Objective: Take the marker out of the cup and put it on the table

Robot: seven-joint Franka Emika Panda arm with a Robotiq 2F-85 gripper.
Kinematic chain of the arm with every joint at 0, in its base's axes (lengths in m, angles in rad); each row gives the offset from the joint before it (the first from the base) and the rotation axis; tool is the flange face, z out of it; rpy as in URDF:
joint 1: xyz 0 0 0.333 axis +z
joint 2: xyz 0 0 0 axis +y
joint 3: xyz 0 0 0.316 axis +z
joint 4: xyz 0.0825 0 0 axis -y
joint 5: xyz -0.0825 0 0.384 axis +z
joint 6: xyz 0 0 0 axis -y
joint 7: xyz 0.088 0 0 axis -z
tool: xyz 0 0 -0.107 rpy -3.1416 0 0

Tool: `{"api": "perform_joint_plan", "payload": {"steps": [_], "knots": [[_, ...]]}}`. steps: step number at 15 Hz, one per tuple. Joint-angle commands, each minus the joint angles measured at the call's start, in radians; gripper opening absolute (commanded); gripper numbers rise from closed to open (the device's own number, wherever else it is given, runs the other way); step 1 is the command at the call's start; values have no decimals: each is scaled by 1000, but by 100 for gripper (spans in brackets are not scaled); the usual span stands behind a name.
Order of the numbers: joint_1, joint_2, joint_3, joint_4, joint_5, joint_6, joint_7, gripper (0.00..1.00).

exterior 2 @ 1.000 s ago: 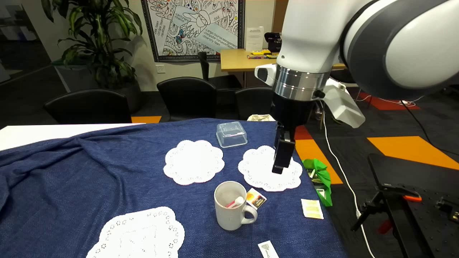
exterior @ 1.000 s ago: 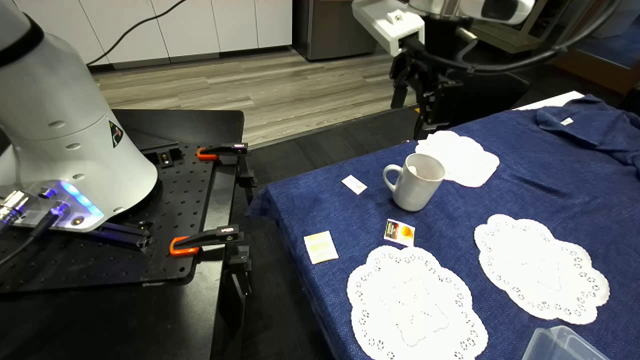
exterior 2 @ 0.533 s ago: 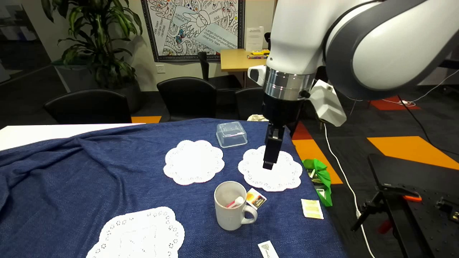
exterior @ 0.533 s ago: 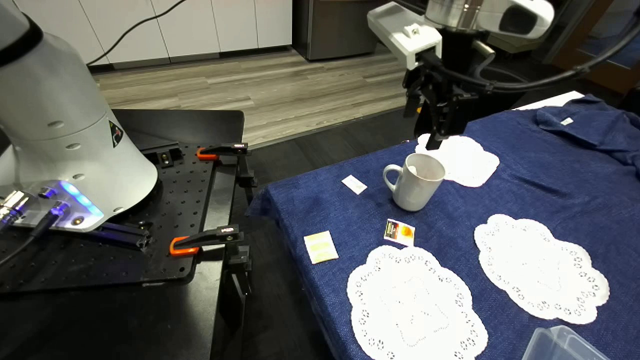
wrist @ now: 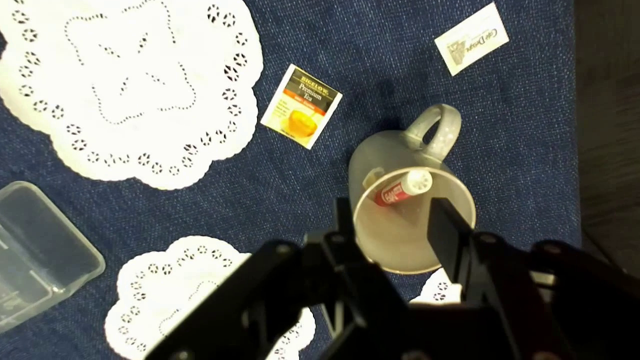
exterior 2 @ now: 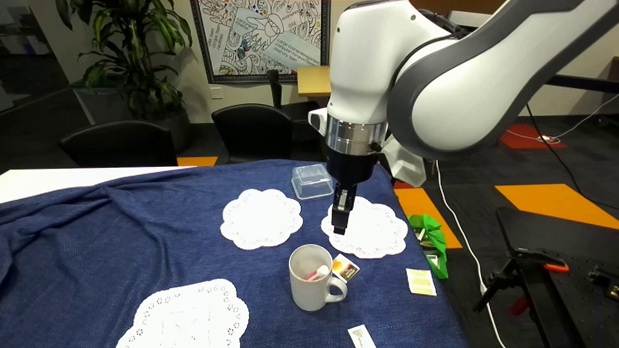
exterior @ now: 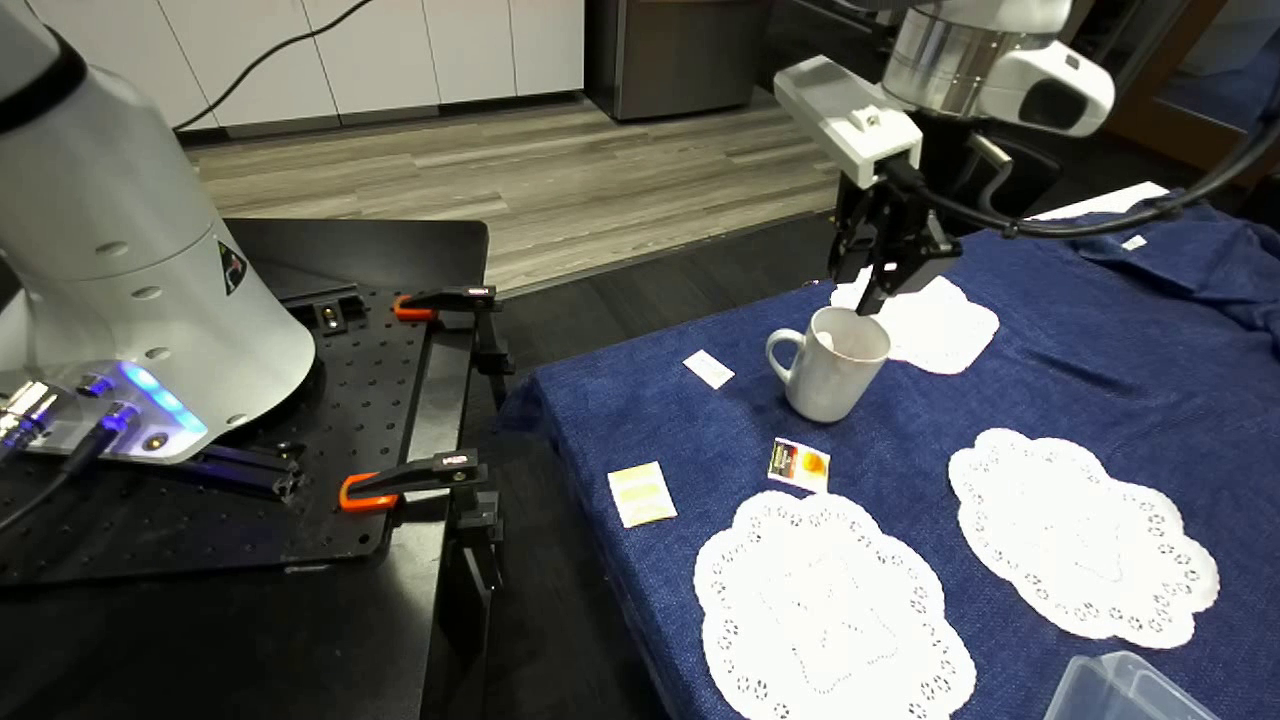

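Marker (wrist: 400,190): red with a white end, inside the cup (wrist: 381,149), right of centre in the wrist view; we see it tilted, white end toward the handle.
Cup: white, upright on the navy-blue table (wrist: 525,150), handle toward the upper right of the wrist view.
Gripper (wrist: 392,210): above the cup and apart from it, at the bottom of the wrist view.
Fingers (wrist: 447,232): closing, about half open; we see the cup's mouth between them.
Tea packet (wrist: 301,106): flat near the cup, upper middle of the wrist view.
Doilies (exterior: 835,620): three, lying flat; we count them in both exterior views.
Yellow packet (exterior: 642,494): near the table edge, lower middle of an exterior view.
Plastic container (exterior 2: 312,181): clear, at the centre of an exterior view.
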Motion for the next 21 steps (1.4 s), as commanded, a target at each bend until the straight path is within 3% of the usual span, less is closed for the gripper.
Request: {"api": "perform_joint_plan", "payload": {"steps": [1,4,10,21], "knots": [[18,66,0,83,-22,-25,39,48],[36,110,-2,128,-32,-37,50,54],[78,184,-7,198,-50,-65,96,47],[92,293,-8,286,-46,-127,116,49]]}}
